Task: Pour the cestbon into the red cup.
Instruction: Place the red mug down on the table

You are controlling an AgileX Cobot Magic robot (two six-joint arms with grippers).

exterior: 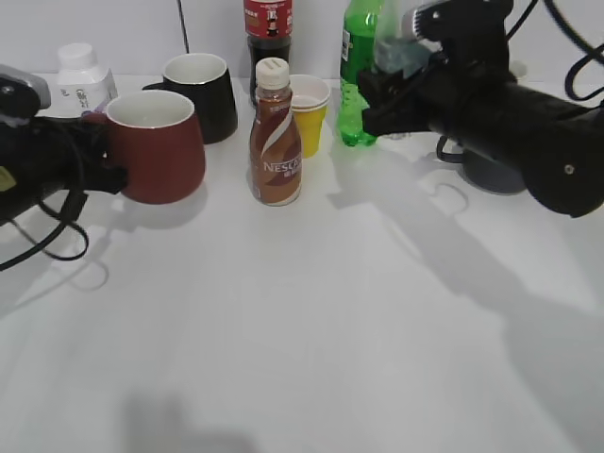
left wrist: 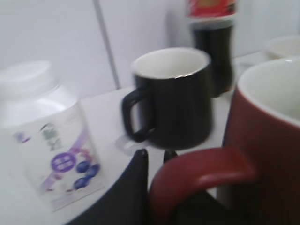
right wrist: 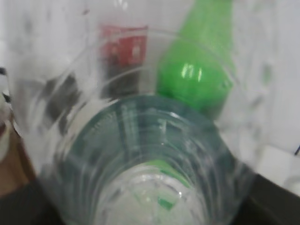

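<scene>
The red cup (exterior: pixel 156 146) is held above the white table at the left, upright, white inside. My left gripper (exterior: pixel 99 151) is shut on its loop handle; the left wrist view shows the black fingers (left wrist: pixel 154 154) on either side of the red handle (left wrist: pixel 201 171). My right gripper (exterior: pixel 377 94) is at the back right, above the table, shut on the cestbon (exterior: pixel 398 55). In the right wrist view this clear bottle with its dark green label (right wrist: pixel 145 154) fills the frame and hides the jaws. The bottle is well to the right of the cup.
Between the grippers stand a brown Nescafe bottle (exterior: pixel 276 142), a yellow cup (exterior: pixel 310 113) and a green soda bottle (exterior: pixel 357 66). A black mug (exterior: pixel 203 94), a cola bottle (exterior: pixel 268 28) and a white jar (exterior: pixel 83 75) stand behind. A dark grey mug (exterior: pixel 495 175) sits under the right arm.
</scene>
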